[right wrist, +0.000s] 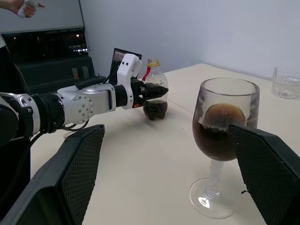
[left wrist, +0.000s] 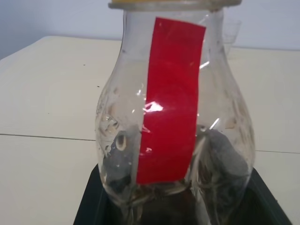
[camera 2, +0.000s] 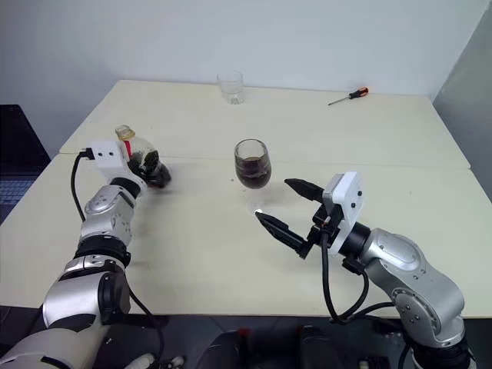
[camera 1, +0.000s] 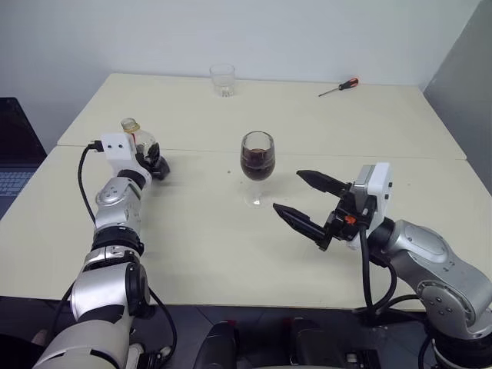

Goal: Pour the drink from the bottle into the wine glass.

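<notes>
The wine glass (camera 1: 257,167) stands upright near the middle of the cream table (camera 1: 231,254), its bowl about half full of the dark brown drink (camera 1: 257,165). To the left of the glass, well apart from it, the bottle (right wrist: 154,89) stands upright on the table with its cap off and a little dark liquid at its bottom. The left gripper (right wrist: 157,92) is clenched around the bottle's body, and its arm reaches forward with the gripper about level. To the right of the glass and a bit nearer to the robot, the right gripper (camera 1: 307,201) hangs above the table with its two black fingers spread wide, grasping nothing, pointing toward the glass. Far behind the glass, a short clear tumbler (camera 1: 222,79) stands near the table's back edge, and a screwdriver (camera 1: 339,87) with a red handle lies to the right of the tumbler.
</notes>
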Controlling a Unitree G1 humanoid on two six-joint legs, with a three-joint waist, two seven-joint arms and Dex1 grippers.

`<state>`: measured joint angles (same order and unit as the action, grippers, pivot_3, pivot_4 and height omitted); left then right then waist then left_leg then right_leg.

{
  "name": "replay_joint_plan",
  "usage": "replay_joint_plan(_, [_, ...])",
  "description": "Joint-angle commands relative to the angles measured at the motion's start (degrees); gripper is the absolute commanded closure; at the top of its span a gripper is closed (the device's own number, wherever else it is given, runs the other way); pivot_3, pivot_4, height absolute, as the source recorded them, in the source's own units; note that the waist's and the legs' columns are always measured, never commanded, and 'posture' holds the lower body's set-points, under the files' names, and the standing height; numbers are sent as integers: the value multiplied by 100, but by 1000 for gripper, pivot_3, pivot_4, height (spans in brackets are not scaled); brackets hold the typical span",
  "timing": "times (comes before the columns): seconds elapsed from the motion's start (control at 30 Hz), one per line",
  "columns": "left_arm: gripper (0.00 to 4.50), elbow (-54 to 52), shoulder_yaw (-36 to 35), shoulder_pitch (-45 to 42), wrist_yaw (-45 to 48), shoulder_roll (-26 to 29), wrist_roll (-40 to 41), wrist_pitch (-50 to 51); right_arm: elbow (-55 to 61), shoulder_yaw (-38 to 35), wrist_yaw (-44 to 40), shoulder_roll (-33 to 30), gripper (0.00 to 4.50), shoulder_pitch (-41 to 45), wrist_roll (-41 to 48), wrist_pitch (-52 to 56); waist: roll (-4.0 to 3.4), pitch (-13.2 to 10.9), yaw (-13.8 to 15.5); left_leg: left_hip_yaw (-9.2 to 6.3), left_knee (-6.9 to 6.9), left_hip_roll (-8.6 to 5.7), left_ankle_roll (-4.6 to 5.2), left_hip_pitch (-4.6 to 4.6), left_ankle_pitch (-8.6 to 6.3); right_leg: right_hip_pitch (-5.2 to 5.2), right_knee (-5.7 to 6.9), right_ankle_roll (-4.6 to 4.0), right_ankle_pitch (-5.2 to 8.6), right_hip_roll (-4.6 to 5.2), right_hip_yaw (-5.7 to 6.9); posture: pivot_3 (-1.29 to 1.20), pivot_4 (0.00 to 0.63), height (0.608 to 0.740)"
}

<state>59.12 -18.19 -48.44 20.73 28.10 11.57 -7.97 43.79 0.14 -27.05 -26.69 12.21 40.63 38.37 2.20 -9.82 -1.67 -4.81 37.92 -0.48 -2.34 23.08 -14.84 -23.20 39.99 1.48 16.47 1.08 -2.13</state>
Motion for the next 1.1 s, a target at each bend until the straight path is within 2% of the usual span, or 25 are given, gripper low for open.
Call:
replay_joint_plan(0.03, [2974,-53,-11,-222,14,176,-18,-146,138,-92,-22,-16,0,33,32,-184,0,0,-1,0,0,0,0,0,0,0,0,0,0,0,0,0,150,740])
replay_joint_plan(0.07, [2974,-41,-5,-226,11,184,-27,-157,121,-95,-34,-26,0,31,23,-200,0,0,-1,0,0,0,0,0,0,0,0,0,0,0,-1,0,150,740])
replay_joint_plan(0.13, [2326,-21,0,-237,5,198,-30,-171,105,-109,-50,-40,0,24,20,-217,0,0,1,-1,0,0,0,0,0,0,0,0,0,0,0,0,150,740])
replay_joint_plan(0.17, [2147,-8,-1,-247,-3,206,-32,-184,93,-117,-55,-46,0,34,20,-219,0,0,2,-1,0,0,0,0,0,0,0,0,0,0,0,0,150,740])
replay_joint_plan(0.33, [502,27,-5,-277,6,210,-28,-212,52,-139,-52,-63,0,104,31,-206,0,0,1,0,0,0,0,0,0,0,0,0,0,0,-1,0,150,740])
replay_joint_plan(0.4, [32,35,-9,-283,18,209,-22,-217,38,-144,-51,-75,0,132,39,-192,0,0,2,-1,0,0,0,0,0,0,0,0,0,0,0,0,150,740])
replay_joint_plan(0.8, [32,-86,-32,-161,140,264,27,-124,-64,-167,-41,-120,0,301,96,-133,0,0,1,0,0,0,0,0,0,0,0,0,0,0,-1,0,150,740])
replay_joint_plan(1.1, [32,-1003,-99,377,536,386,284,484,-74,-202,-41,-167,0,281,166,-118,0,0,-3,-4,-3,2,0,-2,0,0,-1,0,0,1,-4,0,150,740])
